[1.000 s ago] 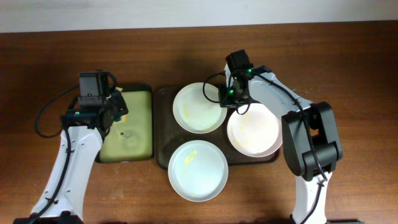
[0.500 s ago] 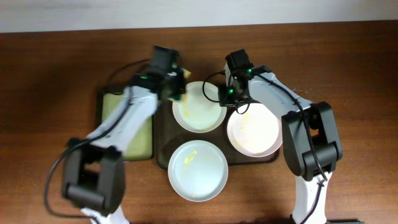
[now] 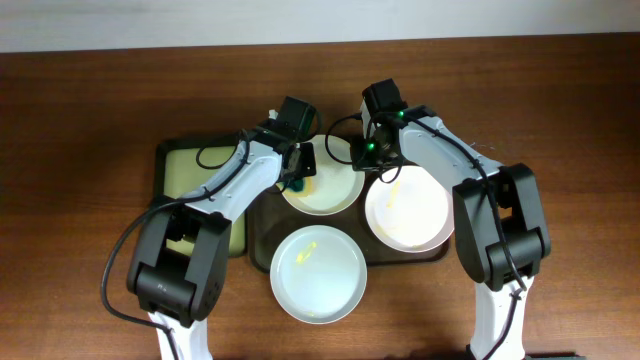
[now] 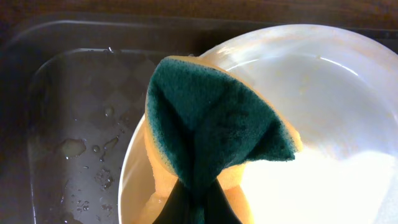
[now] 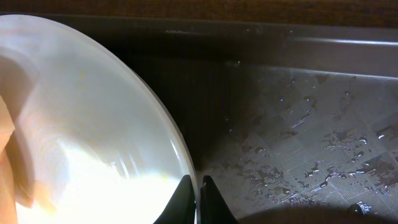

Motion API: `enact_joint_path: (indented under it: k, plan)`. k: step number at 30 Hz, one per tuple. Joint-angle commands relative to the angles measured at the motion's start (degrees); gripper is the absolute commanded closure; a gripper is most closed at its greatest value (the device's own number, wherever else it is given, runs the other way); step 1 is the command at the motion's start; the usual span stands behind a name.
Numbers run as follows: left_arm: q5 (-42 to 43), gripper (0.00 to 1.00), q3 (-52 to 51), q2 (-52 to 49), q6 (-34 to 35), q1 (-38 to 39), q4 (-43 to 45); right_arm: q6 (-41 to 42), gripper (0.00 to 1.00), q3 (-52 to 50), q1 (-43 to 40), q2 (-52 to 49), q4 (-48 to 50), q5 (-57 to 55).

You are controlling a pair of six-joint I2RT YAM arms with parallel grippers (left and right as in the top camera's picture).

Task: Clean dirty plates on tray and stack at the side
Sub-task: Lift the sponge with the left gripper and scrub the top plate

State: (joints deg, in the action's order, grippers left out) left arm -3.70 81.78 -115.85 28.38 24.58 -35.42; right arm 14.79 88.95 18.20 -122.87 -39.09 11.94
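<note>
The left gripper (image 4: 196, 208) is clenched on a sponge (image 4: 211, 124) that is folded green side up. Its yellow underside appears to rest on the left part of the far plate (image 3: 328, 185), likely so it can scrub off the smears there. The right gripper (image 5: 198, 186) pinches that plate's right rim, jaws shut thin on the edge, probably to stop the plate sliding or spinning under the sponge.

The plate sits at the far end of the tray (image 3: 258, 235), whose floor shows wet in both wrist views. The right plate (image 3: 408, 210) lies just beside it with a faint smear. The near plate (image 3: 318, 275), smeared yellow, hangs over the tray's near rim. Both seem to await their turn, and no stack is begun. A small tray (image 3: 180, 170) lies to the left, against the big one.
</note>
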Motion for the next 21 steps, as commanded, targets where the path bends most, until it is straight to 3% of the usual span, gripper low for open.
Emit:
enact_joint_path:
  k: [1, 5, 10, 13, 19, 21]
  plan:
    - [-1.5, 1.00, 0.7, -2.6, 1.0, 0.0, -1.2, 0.7, 0.96, -0.3, -0.2, -0.3, 0.8, -2.1]
    - [2.4, 1.00, 0.7, -8.6, 0.9, 0.6, -1.9, 0.7, 0.96, -0.3, -0.2, -0.3, 0.8, -2.1]
    - [27.9, 1.00, 0.7, -10.0, 0.3, 0.5, -2.1, 0.7, 0.96, -0.3, -0.2, -0.3, 0.8, -2.1]
    - [34.2, 1.00, 0.8, -10.0, 0.3, 0.4, 0.9, 0.7, 0.96, -0.3, -0.2, -0.3, 0.8, -2.1]
    - [37.4, 1.00, 13.8, -8.9, 0.3, -5.9, 2.5, 0.7, 0.96, -0.3, -0.2, -0.3, 0.8, -2.1]
    - [34.5, 1.00, 20.2, -5.8, 0.2, -9.8, -2.5, 0.7, 0.96, -0.3, -0.2, -0.3, 0.6, -2.1]
